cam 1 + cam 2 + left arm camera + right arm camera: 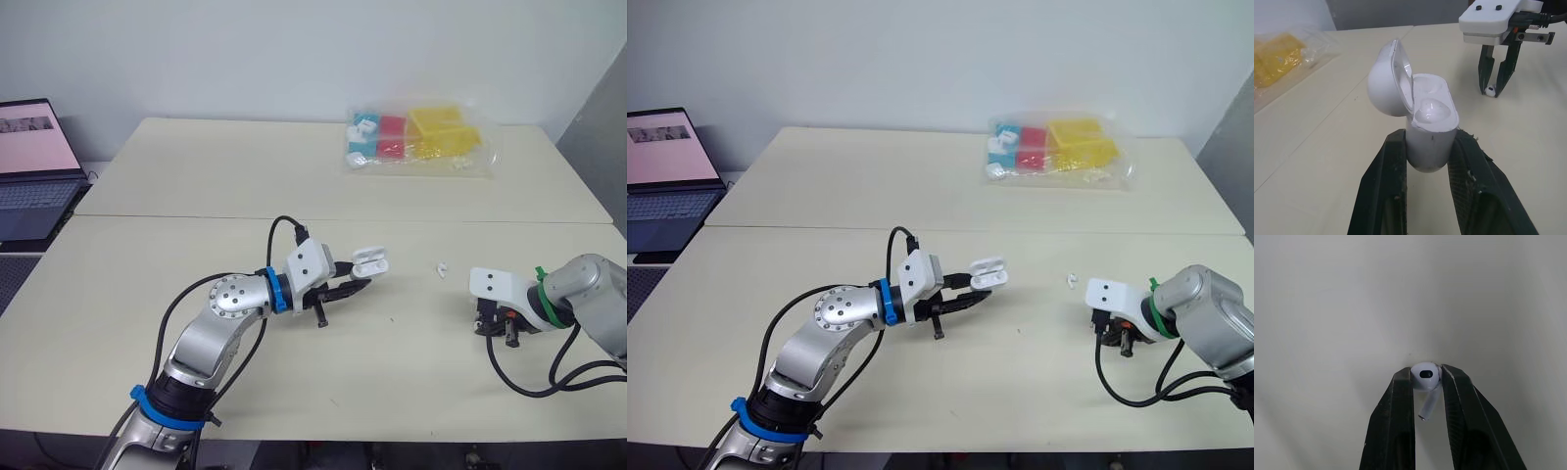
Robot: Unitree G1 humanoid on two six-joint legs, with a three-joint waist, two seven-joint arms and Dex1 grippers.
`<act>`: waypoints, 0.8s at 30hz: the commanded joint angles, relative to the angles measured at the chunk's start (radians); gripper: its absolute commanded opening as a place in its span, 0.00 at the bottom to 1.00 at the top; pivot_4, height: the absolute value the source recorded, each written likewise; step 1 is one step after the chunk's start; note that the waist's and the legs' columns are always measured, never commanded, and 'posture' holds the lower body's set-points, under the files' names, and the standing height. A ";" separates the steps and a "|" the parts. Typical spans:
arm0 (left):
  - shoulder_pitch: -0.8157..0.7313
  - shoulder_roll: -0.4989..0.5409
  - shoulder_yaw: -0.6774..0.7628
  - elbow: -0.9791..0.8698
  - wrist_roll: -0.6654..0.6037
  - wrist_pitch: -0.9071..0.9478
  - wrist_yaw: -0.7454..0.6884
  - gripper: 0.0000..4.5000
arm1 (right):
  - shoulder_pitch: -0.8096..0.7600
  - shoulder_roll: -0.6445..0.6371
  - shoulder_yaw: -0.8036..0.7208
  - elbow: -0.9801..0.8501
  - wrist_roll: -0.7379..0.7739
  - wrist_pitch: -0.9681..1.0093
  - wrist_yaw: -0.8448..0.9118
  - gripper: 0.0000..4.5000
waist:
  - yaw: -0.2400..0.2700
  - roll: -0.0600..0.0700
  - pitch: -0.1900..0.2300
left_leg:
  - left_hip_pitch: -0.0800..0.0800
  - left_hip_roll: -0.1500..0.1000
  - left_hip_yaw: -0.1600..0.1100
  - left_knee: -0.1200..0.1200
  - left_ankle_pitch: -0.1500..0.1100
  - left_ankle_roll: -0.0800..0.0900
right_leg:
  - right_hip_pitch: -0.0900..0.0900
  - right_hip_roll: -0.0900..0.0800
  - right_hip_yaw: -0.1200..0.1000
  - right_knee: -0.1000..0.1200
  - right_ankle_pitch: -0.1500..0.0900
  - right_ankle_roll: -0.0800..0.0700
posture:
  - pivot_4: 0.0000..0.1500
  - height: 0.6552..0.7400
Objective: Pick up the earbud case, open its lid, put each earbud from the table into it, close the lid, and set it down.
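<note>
Pale table [196, 196], 2 tops butted together. Laptop [34, 166] open at the robot's far left edge. Clear plastic bag [416, 137] of yellow, red and teal items at the far side.

Left gripper [362, 285] reaches toward the middle. Its 2 fingers are part-closed and clamp the lower body of the white earbud case [1431, 122]. The case is held off the table with its lid swung open.

Right gripper [496, 335] points down at the tabletop on the right. Its fingers are nearly closed, pinching the head of 1 earbud [1424, 374], stem hanging between them.

Second earbud [442, 266] lies loose on the table between the case and the right gripper.
</note>
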 commanded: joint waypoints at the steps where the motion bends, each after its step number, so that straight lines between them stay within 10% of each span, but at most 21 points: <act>1: -0.012 -0.008 0.003 -0.015 -0.006 -0.013 0.003 0.17 | -0.050 -0.010 -0.069 -0.021 0.054 -0.010 0.032 0.09 | 0.000 0.000 0.000 | 0.000 0.000 0.000 0.000 0.000 0.000 | 0.000 0.000 0.000 0.000 0.000 0.000 | 1.00 1.00; 15: -0.096 -0.071 0.068 0.064 -0.074 0.037 0.036 0.17 | -0.050 0.248 -0.582 -0.190 0.517 0.043 -0.121 0.09 | 0.003 0.000 0.000 | -0.001 0.000 -0.001 0.000 0.000 0.000 | 0.000 0.000 0.000 0.000 0.000 0.000 | 1.00 1.00; 24: -0.119 -0.057 0.085 0.078 -0.101 0.079 0.017 0.17 | -0.086 0.472 -0.643 -0.282 0.695 0.105 -0.410 0.09 | 0.000 0.000 0.000 | -0.001 0.000 -0.001 0.000 0.000 0.000 | 0.000 0.000 0.001 0.002 0.000 0.000 | 1.00 1.00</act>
